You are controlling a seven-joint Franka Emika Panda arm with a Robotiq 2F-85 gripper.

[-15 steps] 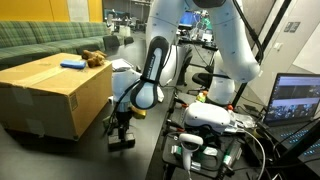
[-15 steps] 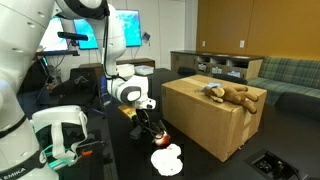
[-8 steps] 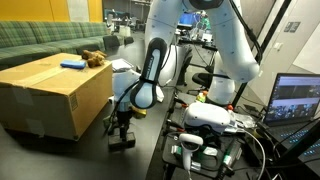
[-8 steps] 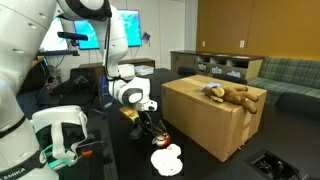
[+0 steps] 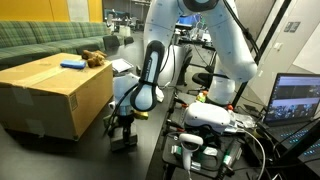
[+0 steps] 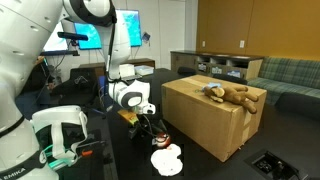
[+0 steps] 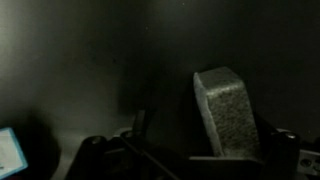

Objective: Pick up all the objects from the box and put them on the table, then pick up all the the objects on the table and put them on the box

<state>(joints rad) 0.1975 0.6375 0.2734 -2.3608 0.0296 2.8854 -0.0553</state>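
Now | tool (image 6: 149, 127) wide open, empty | flat white thing (image 6: 165, 160) near, on table (image 6: 126, 160)

Exterior views evenly lit indoors, slightly soft — wrist view dim, murky, blurred.

Exterior views: both stood back, facing the box (image 5: 45, 95) (image 6: 200, 120) and arm (image 5: 155, 60) from roughly opposite sides.
Wrist view: looked closely at the dark bench (image 7: 80, 60).

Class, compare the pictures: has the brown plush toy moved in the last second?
No. The brown plush toy lies unmoved near the same corner of the box top in both exterior views.
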